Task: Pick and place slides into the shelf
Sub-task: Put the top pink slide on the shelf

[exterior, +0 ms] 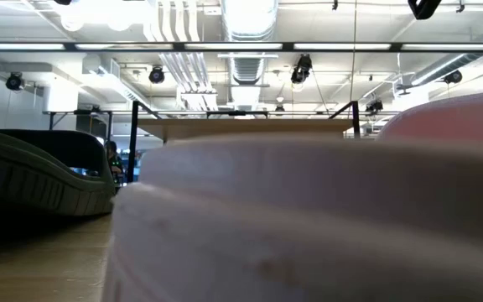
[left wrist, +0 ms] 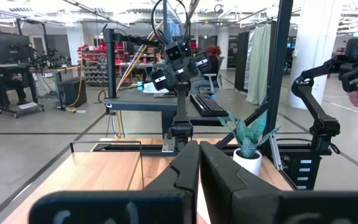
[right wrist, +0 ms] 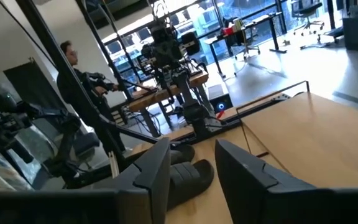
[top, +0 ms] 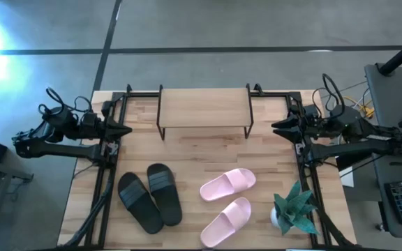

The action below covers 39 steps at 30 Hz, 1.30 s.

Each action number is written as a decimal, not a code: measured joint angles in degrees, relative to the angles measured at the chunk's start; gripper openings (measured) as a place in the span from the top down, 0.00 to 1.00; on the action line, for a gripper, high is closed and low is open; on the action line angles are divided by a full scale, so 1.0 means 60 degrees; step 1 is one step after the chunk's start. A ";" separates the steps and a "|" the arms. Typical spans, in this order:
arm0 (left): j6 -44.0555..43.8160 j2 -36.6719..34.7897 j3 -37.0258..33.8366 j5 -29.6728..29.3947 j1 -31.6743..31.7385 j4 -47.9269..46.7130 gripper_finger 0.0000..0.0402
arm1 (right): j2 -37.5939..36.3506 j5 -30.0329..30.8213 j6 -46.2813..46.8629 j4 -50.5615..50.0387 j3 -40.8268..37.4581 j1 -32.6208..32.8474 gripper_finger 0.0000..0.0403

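The shelf (top: 204,107), a light wood plank on thin black legs, stands at the table's far edge, midway between the two arms. Two black slides (top: 150,199) lie side by side, soles down, on the near left of the table. Two pink slides (top: 227,185) lie to their right, one (top: 225,222) nearer the front edge. In the low view a pink slide (exterior: 309,218) fills the foreground and a black one (exterior: 40,176) shows at the left. My left gripper (top: 128,130) hovers shut at the table's left edge. My right gripper (top: 274,127) hovers at the right edge, fingers slightly apart (right wrist: 192,155); neither is near the slides.
A small potted plant (top: 295,209) in a white pot stands at the near right corner, beside the pink slides. Black frame rails (top: 103,181) run along both sides of the table. Bare wood lies between the shelf and the slides. People and desks show in the room beyond.
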 joint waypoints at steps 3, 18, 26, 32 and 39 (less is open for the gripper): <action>0.0000 0.0001 -0.0003 0.0003 0.0000 0.0000 1.00 | 0.0036 0.0000 0.0003 0.0001 0.0000 -0.0003 0.72; 0.0000 -0.0002 -0.0003 0.0002 0.0004 0.0002 1.00 | 0.0109 -0.0121 0.0027 -0.0173 0.0000 0.0000 0.73; 0.0000 -0.0003 0.0000 0.0002 0.0000 0.0004 1.00 | 0.0113 -0.0106 -0.0085 -0.0983 0.0000 0.0000 0.75; 0.0000 -0.0003 0.0000 0.0000 0.0000 0.0003 1.00 | 0.0102 -0.0106 -0.0077 -0.1064 -0.0004 0.0000 0.76; 0.0002 0.0000 -0.0003 0.0000 0.0001 0.0002 1.00 | 0.0106 -0.0106 -0.0077 -0.1064 -0.0004 0.0000 0.76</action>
